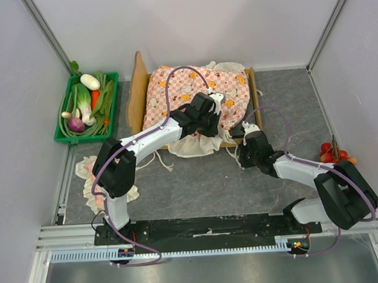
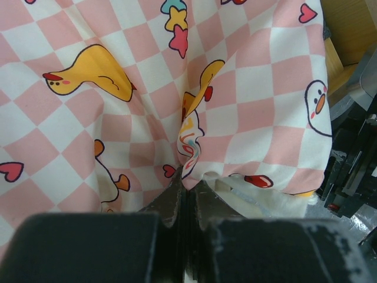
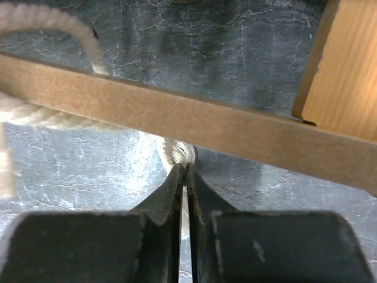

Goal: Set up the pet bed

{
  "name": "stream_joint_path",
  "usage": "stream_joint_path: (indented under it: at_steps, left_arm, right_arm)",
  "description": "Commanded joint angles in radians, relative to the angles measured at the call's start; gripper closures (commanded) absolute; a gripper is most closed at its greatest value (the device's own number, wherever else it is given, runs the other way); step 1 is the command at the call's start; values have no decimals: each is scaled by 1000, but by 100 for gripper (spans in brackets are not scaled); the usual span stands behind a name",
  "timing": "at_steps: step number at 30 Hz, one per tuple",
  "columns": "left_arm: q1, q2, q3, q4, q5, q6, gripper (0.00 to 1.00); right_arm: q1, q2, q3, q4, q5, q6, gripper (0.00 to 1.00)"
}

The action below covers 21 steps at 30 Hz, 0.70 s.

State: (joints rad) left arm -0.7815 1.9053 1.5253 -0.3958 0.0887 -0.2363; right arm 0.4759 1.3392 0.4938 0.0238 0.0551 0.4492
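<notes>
both clamped | left gripper (image 2: 187, 187): mattress (image 2: 253, 106) | right gripper (image 3: 185, 174): cord (image 3: 172, 151), seemingly | crate (image 1: 86, 139) beside pet bed (image 1: 136, 87)

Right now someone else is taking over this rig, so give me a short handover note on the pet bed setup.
The left gripper is shut on a fold of the mattress, near its front edge.
The right gripper is shut, apparently on a white cord just outside the pet bed side rail.
Done: the mattress lies on the bed frame, rumpled, with fabric hanging over the near rail.
Left: smooth the mattress. The pillow lies on the table by the left arm, not yet on the bed.
</notes>
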Motion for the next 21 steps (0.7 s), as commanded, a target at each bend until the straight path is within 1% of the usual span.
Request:
stream_joint_path:
  at_steps: [1,2,5,7,8,9,11,12,13,14,15,18,19,21]
  left_arm:
    - [5,5,24,-14,19,-28,98]
    - [4,3,24,-15,23,-29,98]
    - [5,-2,26,-11,43,-31,98]
    - [5,-8,27,-3,57,-35,97]
    - [5,-8,27,-2,75,-38,95]
    - [5,-11,32,0,88,-41,93]
    - [5,-14,36,11,138,-52,85]
    - [5,-14,41,15,155,-54,81]
    - [4,-14,45,17,172,-58,73]
    - [2,-17,50,20,196,-60,70]
    - [-1,-22,59,20,206,-61,68]
    - [-1,-46,73,23,214,-72,59]
    - [-2,-52,78,22,209,-75,53]
    - [-2,-75,90,9,198,-72,46]
  right_arm:
    - [6,-11,3,-56,28,-14,97]
    - [7,-24,5,-82,22,-15,100]
    - [7,-115,-4,-148,-27,3,100]
    - [7,-217,-11,-197,-31,37,100]
    - [7,-253,-12,-256,-23,46,100]
    - [9,-326,-12,-290,-11,55,100]
    - [9,-395,-6,-388,26,86,100]
    - [9,-457,-6,-416,34,97,100]
    - [10,-481,0,-447,31,105,100]
    - [10,-503,11,-502,31,132,100]
    - [16,-538,14,-507,19,146,100]
    - [20,-567,51,-574,6,190,100]
    - [21,-572,78,-617,11,192,100]
    - [23,-600,109,-668,46,197,100]
